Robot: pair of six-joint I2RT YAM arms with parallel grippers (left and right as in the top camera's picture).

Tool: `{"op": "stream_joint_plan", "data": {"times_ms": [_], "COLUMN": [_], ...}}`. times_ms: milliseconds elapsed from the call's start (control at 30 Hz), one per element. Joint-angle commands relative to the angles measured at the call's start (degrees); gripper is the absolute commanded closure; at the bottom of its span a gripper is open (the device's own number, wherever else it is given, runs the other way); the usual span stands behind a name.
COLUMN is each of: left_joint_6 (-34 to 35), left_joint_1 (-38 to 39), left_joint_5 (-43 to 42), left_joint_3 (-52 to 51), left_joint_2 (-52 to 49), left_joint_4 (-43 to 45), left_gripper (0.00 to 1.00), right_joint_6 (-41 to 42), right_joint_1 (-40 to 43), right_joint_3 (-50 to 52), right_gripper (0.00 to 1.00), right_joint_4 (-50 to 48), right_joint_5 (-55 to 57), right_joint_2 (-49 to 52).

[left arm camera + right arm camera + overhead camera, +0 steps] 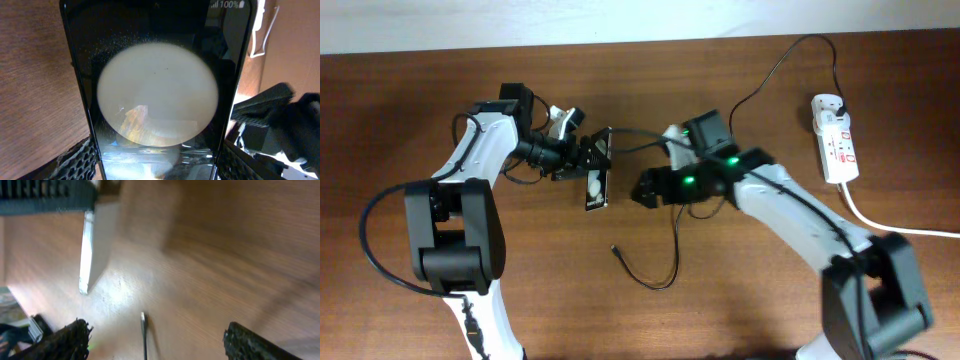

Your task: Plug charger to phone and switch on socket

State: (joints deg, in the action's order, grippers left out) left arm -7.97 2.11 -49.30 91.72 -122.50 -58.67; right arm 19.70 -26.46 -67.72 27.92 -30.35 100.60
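The phone point(596, 172) is a black slab held tilted above the table by my left gripper point(578, 160), which is shut on its sides. In the left wrist view the phone point(157, 95) fills the frame between the fingers point(157, 162), its glossy screen showing a big white round spot. My right gripper point(642, 188) is open and empty, just right of the phone. The charger cable's connector tip point(613, 248) lies on the table; in the right wrist view it point(143, 322) appears between my spread fingers point(155, 337). The cable's black plug point(840, 102) sits in the white socket strip point(836, 148).
The thin black cable point(772, 62) loops from the strip across the back of the table, passes under my right arm and curls at the front point(672, 262). The strip's thick white cord point(890, 228) runs off to the right. The phone's lit edge point(86, 250) shows in the right wrist view.
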Motion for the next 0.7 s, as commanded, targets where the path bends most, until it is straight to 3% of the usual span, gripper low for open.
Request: {"op": "stream_joint_plan", "data": {"times_ms": [0, 133, 233, 433, 500, 533, 633, 667], "left_joint_6": [-1.14, -1.14, -1.16, -1.16, -1.16, -1.16, -1.16, -1.16], "left_joint_1": [0.42, 0.52, 0.5, 0.5, 0.5, 0.5, 0.5, 0.5], "left_joint_5": [-2.4, -2.71, -3.91, -3.91, -3.89, -3.89, -3.89, -3.89], "left_joint_3": [1.07, 1.07, 1.07, 1.07, 1.07, 1.07, 1.07, 1.07], "left_joint_2": [0.63, 0.63, 0.63, 0.63, 0.63, 0.63, 0.63, 0.63], "left_joint_4": [-0.22, -0.66, -0.85, -0.81, -0.79, -0.74, -0.74, -0.74], "left_gripper": [0.32, 0.32, 0.33, 0.32, 0.32, 0.32, 0.31, 0.31], "right_joint_6": [1.4, 12.46, 15.34, 17.49, 17.49, 17.49, 19.3, 19.82], "right_joint_1": [-4.57, -8.81, -8.76, -9.57, -9.55, -9.55, -9.55, -9.55], "right_joint_3": [-0.55, -0.55, -0.55, -0.55, -0.55, -0.55, -0.55, -0.55], "right_gripper": [0.11, 0.11, 0.12, 0.34, 0.47, 0.63, 0.71, 0.81], "right_joint_4": [-6.91, -14.49, -20.04, -25.42, -26.32, -27.96, -28.85, -28.85], "right_joint_5": [-0.31, 12.31, 13.07, 13.29, 13.27, 13.27, 12.96, 12.68], "right_joint_2": [2.29, 4.61, 6.36, 9.42, 9.44, 9.44, 9.44, 9.44]}}
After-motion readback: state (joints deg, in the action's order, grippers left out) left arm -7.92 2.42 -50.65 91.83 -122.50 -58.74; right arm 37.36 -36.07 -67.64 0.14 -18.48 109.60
